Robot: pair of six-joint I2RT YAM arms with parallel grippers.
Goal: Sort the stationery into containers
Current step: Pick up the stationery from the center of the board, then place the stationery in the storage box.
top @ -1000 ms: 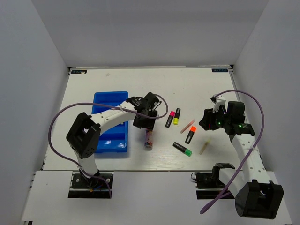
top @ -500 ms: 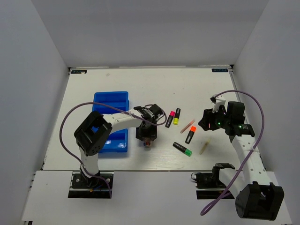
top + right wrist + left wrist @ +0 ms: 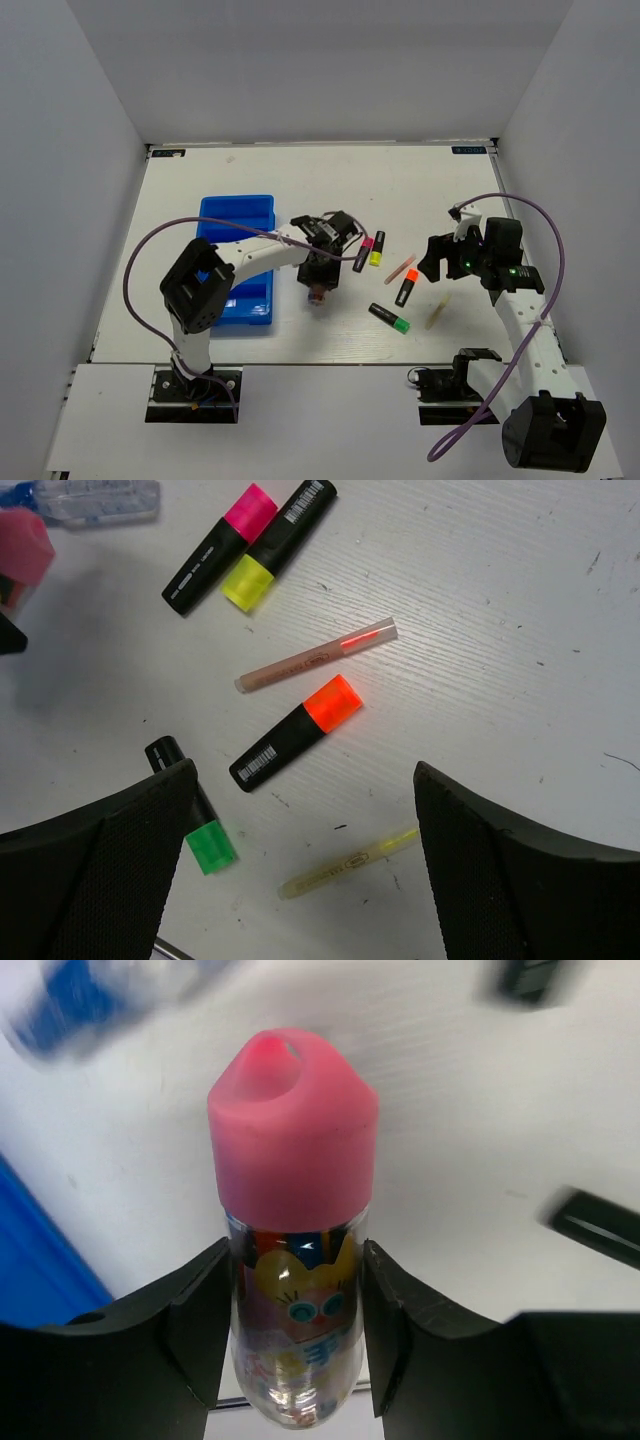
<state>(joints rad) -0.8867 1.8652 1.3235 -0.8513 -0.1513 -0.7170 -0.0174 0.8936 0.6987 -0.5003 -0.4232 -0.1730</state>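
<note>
Left pincer [image 3: 295, 1295] clamps pink tube [image 3: 293, 1160]; right pincer [image 3: 303, 780] gapes wide
Tube's base is in full view; blue tray [image 3: 35, 1250] shows only as an edge sliver.

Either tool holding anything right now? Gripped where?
Left tool grips the pink-capped clear tube by its clear body, just under the cap. Right tool is open, holding nothing.
</note>
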